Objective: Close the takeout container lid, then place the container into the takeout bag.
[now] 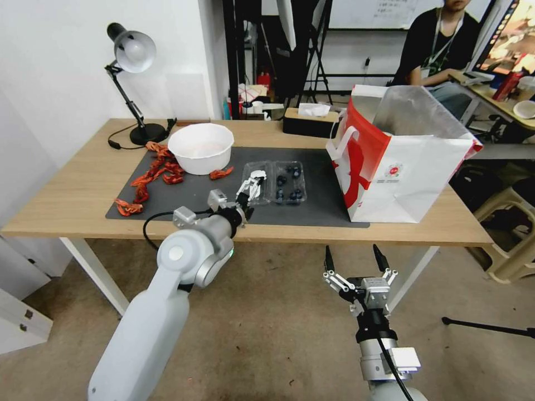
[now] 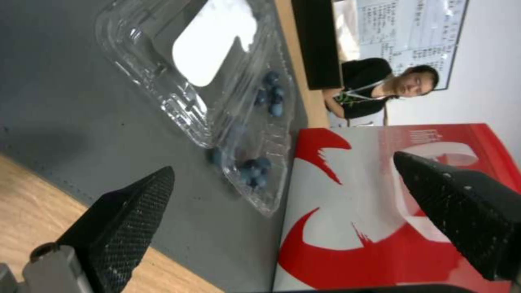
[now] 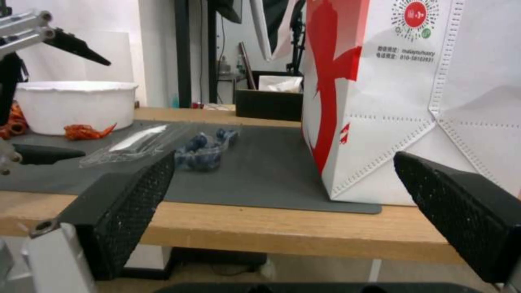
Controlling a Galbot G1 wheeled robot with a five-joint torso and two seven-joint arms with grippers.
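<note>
Clear plastic takeout container (image 1: 277, 182) — hinged, flat-open

On the tabletop (image 1: 83, 189), a mat (image 1: 312, 209). On the mat, centre: takeout container (image 1: 288, 182), lying open, lid (image 1: 256, 179) to its left. Left of that, bowl (image 1: 200, 147); far left corner, lamp (image 1: 131, 83). Right of the container, takeout bag (image 1: 401, 161), standing. Behind, far edge, tissue box (image 1: 309, 120). Left gripper (image 1: 249, 192) over the lid's near edge; right gripper (image 1: 356, 259) nearer than the tabletop's near edge.

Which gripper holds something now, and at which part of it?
Neither. The left gripper hangs open above the lid of the open takeout container; the right gripper is open nearer than the table's near edge.
</note>
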